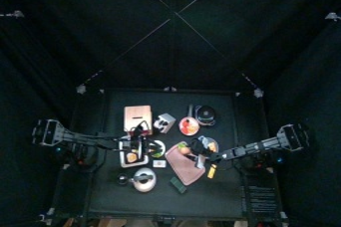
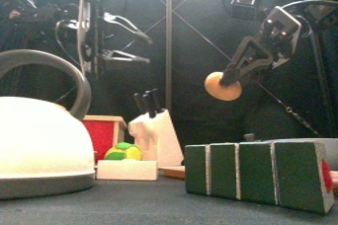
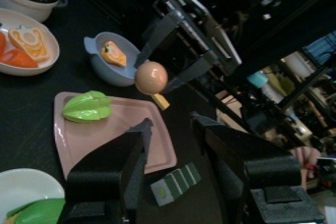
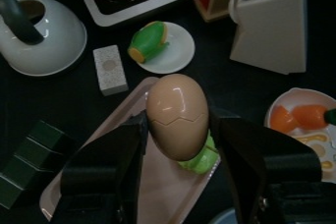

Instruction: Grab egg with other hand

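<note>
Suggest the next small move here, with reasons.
Probably bring the left gripper forward toward the egg. The right gripper holds the egg in the air above the pink plate, while the left gripper's jaws are open and apart from the egg.

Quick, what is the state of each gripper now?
Left gripper: open, holding nothing.
Right gripper: closed on the egg.
</note>
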Available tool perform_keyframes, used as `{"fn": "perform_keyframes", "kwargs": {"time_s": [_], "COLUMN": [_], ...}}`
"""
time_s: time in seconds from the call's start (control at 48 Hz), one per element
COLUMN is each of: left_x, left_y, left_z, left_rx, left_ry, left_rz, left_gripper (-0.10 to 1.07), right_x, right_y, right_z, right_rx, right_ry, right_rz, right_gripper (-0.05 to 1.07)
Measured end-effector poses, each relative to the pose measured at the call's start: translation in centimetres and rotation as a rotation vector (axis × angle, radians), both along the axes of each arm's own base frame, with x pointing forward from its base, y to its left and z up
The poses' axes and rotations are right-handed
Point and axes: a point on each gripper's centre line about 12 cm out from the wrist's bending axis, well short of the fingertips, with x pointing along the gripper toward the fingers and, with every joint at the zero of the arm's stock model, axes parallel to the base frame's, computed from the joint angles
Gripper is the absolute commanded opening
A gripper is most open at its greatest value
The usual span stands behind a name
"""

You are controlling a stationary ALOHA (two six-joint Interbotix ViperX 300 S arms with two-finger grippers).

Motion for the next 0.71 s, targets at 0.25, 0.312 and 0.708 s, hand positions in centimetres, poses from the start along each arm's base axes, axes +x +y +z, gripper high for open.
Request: {"fn": "perform_keyframes", "kwargs": {"time_s": [0.25, 0.312, 0.708], "left_x": [4.0, 4.6, 7.1], "left_y": [0.2, 0.4, 0.5], "left_z": [-2.2, -2.5, -3.1], "left_rx": [-0.020, -0.041, -0.076], "left_ry": [0.049, 0.052, 0.053], "left_rz": [0.019, 0.041, 0.069], "left_gripper": [0.94, 0.94, 0.94], "right_x": [1.3, 1.6, 2.1], "right_y": [0.5, 0.5, 0.5], "right_z": [-0.4, -0.4, -0.1], "right_rx": [-0.025, -0.029, -0.054], "right_ry": [0.013, 0.013, 0.003], "right_rz": [0.020, 0.022, 0.036], "right_gripper": [0.58, 0.58, 0.58]}}
